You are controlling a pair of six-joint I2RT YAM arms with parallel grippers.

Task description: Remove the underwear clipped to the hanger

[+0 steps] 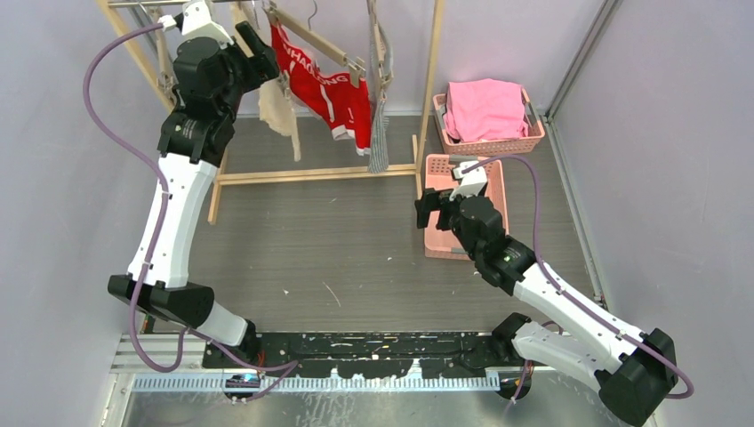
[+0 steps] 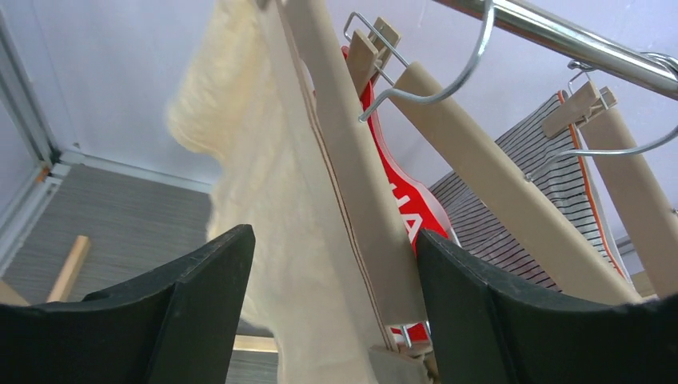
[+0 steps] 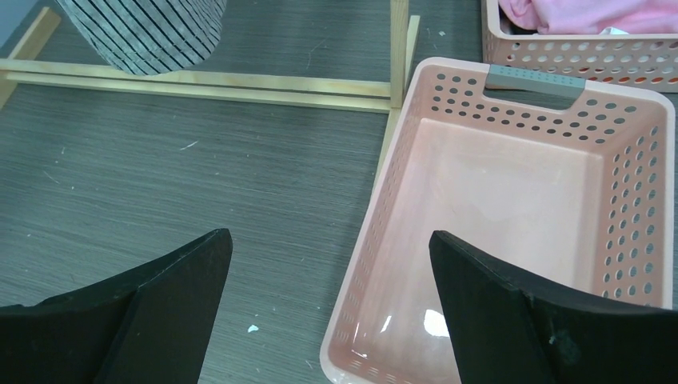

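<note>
Three pieces of underwear hang from wooden clip hangers on a rack rail. The cream piece (image 1: pixel 281 111) is at the left, the red one with white lettering (image 1: pixel 324 93) in the middle, the grey-and-white striped one (image 1: pixel 380 124) at the right. My left gripper (image 1: pixel 258 49) is raised at the cream piece's hanger (image 2: pixel 352 184). It is open, with the cream cloth (image 2: pixel 280 240) and the hanger bar between the jaws. The red piece (image 2: pixel 404 200) and striped piece (image 2: pixel 528 184) hang behind. My right gripper (image 1: pixel 427 212) is open and empty, low over the left rim of an empty pink basket (image 3: pixel 384 264).
The wooden rack's base rail (image 1: pixel 311 175) and right post (image 1: pixel 433 62) stand ahead. A second pink basket (image 1: pixel 533 140) with a pink cloth (image 1: pixel 485 108) sits at the back right. The striped piece's lower edge (image 3: pixel 144 32) shows in the right wrist view. Grey walls enclose both sides.
</note>
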